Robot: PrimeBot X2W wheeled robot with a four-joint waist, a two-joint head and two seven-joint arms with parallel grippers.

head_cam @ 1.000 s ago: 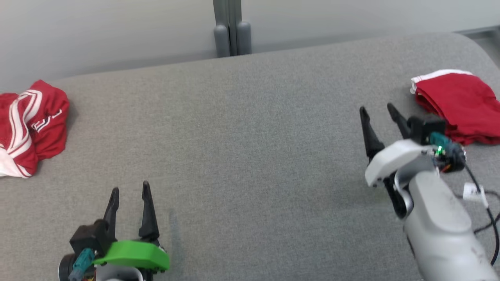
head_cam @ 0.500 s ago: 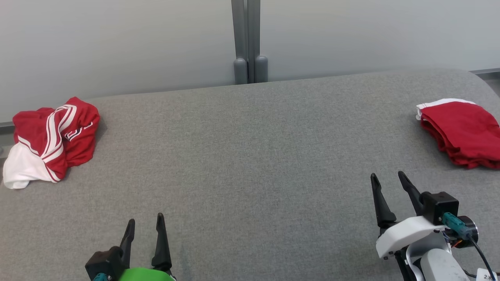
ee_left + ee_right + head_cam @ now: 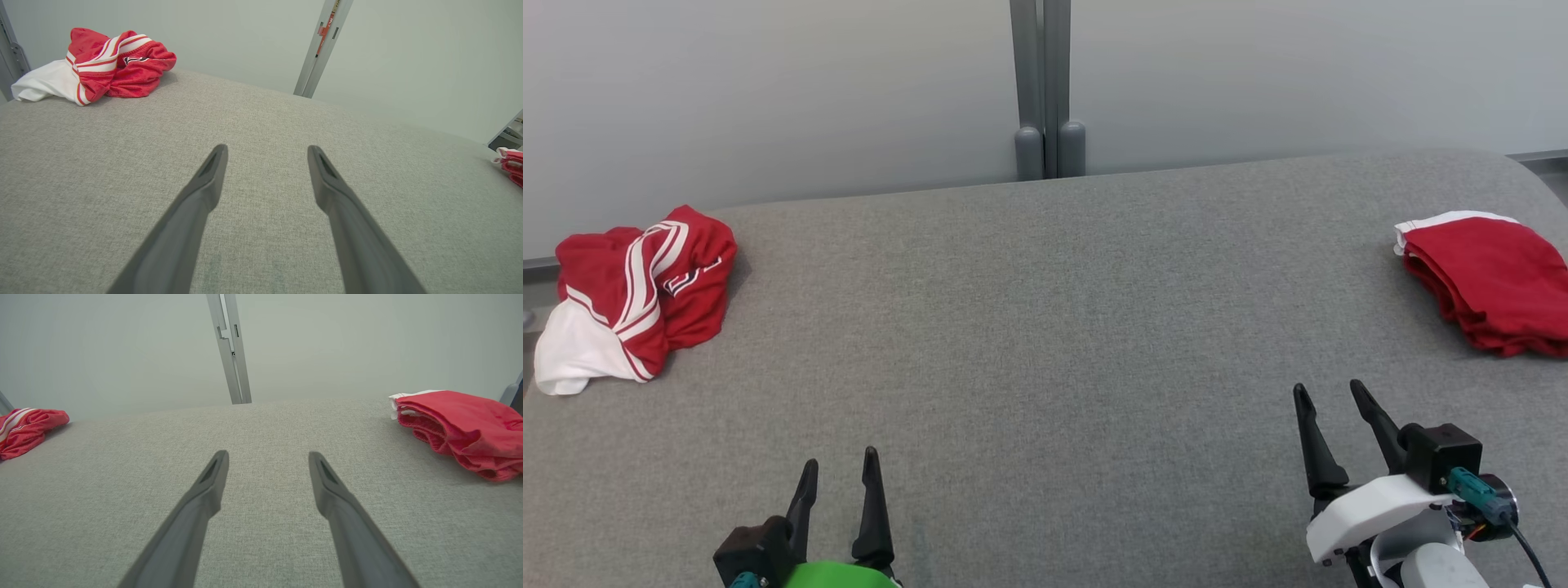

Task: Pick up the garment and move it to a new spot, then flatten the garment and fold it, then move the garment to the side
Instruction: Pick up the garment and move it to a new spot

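A crumpled red and white garment [image 3: 637, 294] lies at the table's far left edge, also seen in the left wrist view [image 3: 114, 65] and the right wrist view [image 3: 28, 428]. A folded red garment [image 3: 1490, 282] with a white band rests at the far right [image 3: 461, 424], and its edge shows in the left wrist view [image 3: 510, 163]. My left gripper [image 3: 840, 459] is open near the front edge, well clear of the crumpled one [image 3: 265, 148]. My right gripper [image 3: 1328, 388] is open too, in front and to the left of the folded garment, apart from it [image 3: 267, 454].
The grey fabric table [image 3: 1045, 327] spreads wide between the two garments. A pale wall stands right behind it, with a grey vertical post [image 3: 1045, 82] at the back middle. The table's far right corner is rounded.
The head camera has tilted up, so the whole picture shifted down. My right gripper has drawn back from the folded garment toward the front edge. Both stay open.
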